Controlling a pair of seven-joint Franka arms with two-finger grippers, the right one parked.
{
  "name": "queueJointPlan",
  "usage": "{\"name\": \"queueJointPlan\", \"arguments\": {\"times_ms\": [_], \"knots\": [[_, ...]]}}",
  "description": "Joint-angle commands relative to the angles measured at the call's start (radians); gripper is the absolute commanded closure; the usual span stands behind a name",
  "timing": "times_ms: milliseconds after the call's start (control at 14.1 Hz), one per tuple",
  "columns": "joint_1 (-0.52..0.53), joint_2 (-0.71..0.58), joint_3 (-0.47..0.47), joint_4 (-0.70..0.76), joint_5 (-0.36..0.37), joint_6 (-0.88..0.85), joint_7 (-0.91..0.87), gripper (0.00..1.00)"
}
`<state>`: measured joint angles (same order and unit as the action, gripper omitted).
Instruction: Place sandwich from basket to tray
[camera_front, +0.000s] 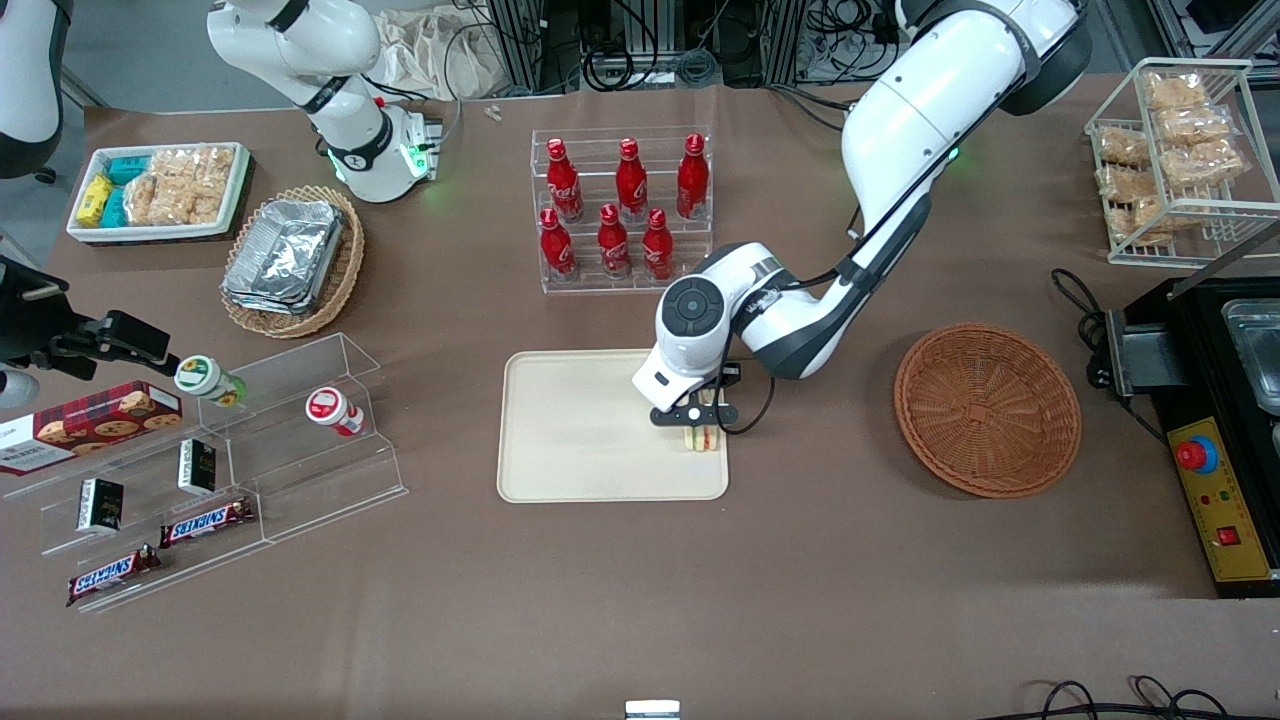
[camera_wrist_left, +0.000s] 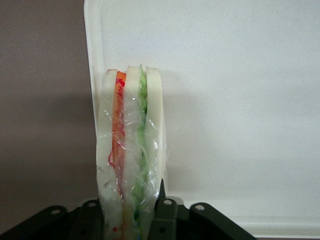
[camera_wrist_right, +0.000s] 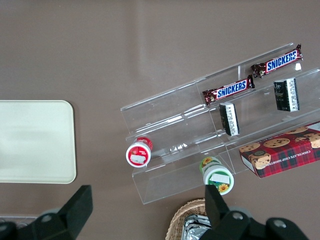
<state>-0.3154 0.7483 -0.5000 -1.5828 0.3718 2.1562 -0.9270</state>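
The sandwich (camera_front: 703, 438), pale bread with orange-red and green stripes in clear wrap, stands upright between my left gripper's (camera_front: 698, 417) fingers. The gripper is shut on it, just above the cream tray (camera_front: 570, 430), at the tray's edge toward the working arm's end and near its corner nearer the front camera. In the left wrist view the sandwich (camera_wrist_left: 131, 150) is held in the gripper (camera_wrist_left: 131, 220), one finger (camera_wrist_left: 165, 215) pressed against its side, over the tray (camera_wrist_left: 230, 100) close to the rim. I cannot tell whether it touches the tray. The round reddish-brown basket (camera_front: 987, 408) is empty, toward the working arm's end.
A clear rack of red bottles (camera_front: 620, 210) stands farther from the front camera than the tray. A clear stepped shelf with snacks (camera_front: 220, 450) and a tan basket of foil containers (camera_front: 292, 258) lie toward the parked arm's end. A black machine (camera_front: 1215, 400) stands beside the basket.
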Motion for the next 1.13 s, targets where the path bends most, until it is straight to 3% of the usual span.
{"name": "queueJointPlan", "arguments": {"times_ms": [0, 283, 495, 636, 848, 1061], "knots": [[-0.018, 0.013, 0.006, 0.030, 0.026, 0.019, -0.029, 0.00], [-0.001, -0.070, 0.006, 0.030, -0.002, -0.030, -0.042, 0.00], [0.087, -0.216, 0.000, 0.033, -0.138, -0.127, -0.012, 0.00], [0.132, -0.306, 0.003, 0.033, -0.190, -0.226, 0.068, 0.00], [0.229, -0.432, 0.004, 0.037, -0.325, -0.407, 0.288, 0.00], [0.324, -0.529, 0.003, 0.035, -0.346, -0.538, 0.385, 0.00]]}}
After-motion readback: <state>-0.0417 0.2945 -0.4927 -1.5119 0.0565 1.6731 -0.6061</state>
